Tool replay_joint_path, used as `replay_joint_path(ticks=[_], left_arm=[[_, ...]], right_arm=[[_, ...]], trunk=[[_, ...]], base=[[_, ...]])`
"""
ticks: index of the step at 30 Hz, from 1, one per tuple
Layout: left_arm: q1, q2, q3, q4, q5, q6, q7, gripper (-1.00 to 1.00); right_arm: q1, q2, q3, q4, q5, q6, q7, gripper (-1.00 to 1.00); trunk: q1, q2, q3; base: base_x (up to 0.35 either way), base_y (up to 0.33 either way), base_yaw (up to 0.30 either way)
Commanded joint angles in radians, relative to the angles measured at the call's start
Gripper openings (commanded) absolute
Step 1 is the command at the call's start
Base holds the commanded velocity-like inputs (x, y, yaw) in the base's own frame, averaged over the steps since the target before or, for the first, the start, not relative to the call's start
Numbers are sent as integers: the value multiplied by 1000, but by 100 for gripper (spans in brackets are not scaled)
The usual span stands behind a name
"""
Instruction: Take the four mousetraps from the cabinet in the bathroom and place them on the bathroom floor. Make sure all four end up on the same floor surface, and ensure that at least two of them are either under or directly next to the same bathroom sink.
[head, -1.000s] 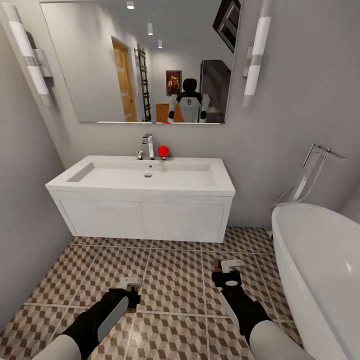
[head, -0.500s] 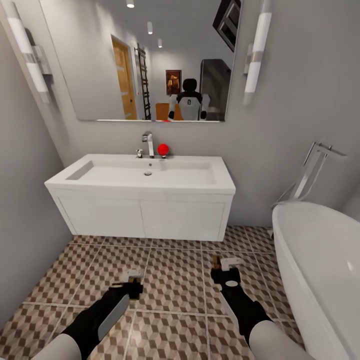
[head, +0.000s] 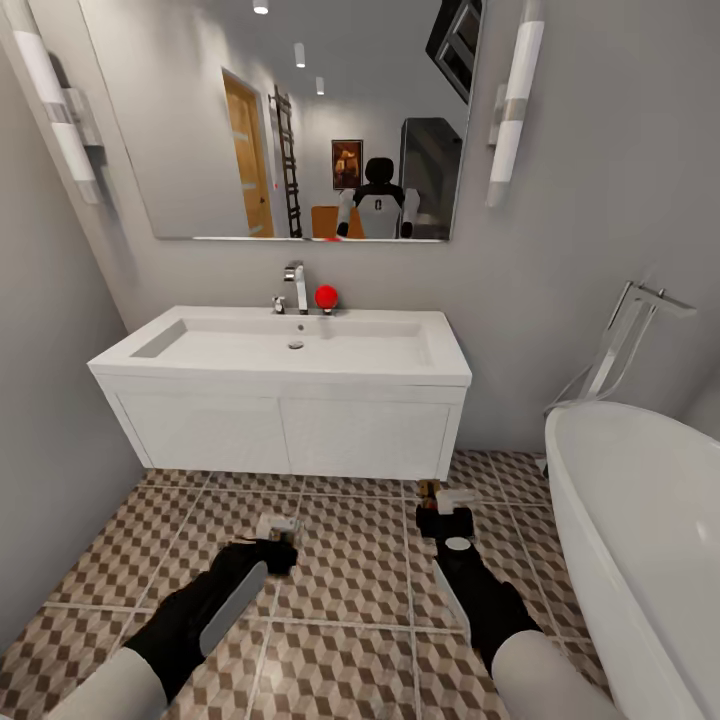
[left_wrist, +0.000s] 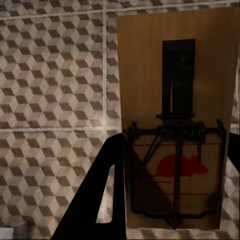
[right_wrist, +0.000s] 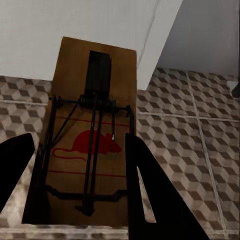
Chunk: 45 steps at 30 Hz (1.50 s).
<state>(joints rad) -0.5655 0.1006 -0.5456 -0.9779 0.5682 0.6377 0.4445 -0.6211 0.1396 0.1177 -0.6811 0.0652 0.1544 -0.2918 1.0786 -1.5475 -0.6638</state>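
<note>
Over the floor (head: 350, 580) by the sink (head: 285, 350), your left hand (head: 277, 533) and right hand (head: 447, 503) are each pinching a mousetrap (left_wrist: 176, 130); you're lowering next, releasing beside it.

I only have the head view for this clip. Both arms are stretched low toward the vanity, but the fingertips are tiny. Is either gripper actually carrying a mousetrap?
Observer: Yes. The left wrist view shows a mousetrap in the left gripper, over the tiled floor.
Operator: And the right one?
Observer: The right gripper has a second mousetrap between its fingers, wire side toward the camera.
Operator: How near the sink is that one?
Observer: Its far end points at the lower corner of the white vanity, with floor tiles beneath.
</note>
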Motion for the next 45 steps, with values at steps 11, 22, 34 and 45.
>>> replay_joint_path(ticks=[11,22,34,45], left_arm=[[-409,-72,176,220,-73,262,15,-100],[-501,-136,176,400,-288,195,-7,-100],[-501,-141,173,439,-290,48,-126,-100],[-491,-127,172,491,-290,48,-231,-100]], right_arm=[[-168,35,3,-243,32,409,-5,-100],[-385,35,6,123,31,356,4,-100],[-388,35,5,407,30,45,44,-100],[-388,35,5,416,30,32,47,-100]], trunk=[[0,0,-1],[0,0,-1],[0,0,-1],[0,0,-1]], base=[[0,0,0],[0,0,0],[0,0,0],[0,0,0]])
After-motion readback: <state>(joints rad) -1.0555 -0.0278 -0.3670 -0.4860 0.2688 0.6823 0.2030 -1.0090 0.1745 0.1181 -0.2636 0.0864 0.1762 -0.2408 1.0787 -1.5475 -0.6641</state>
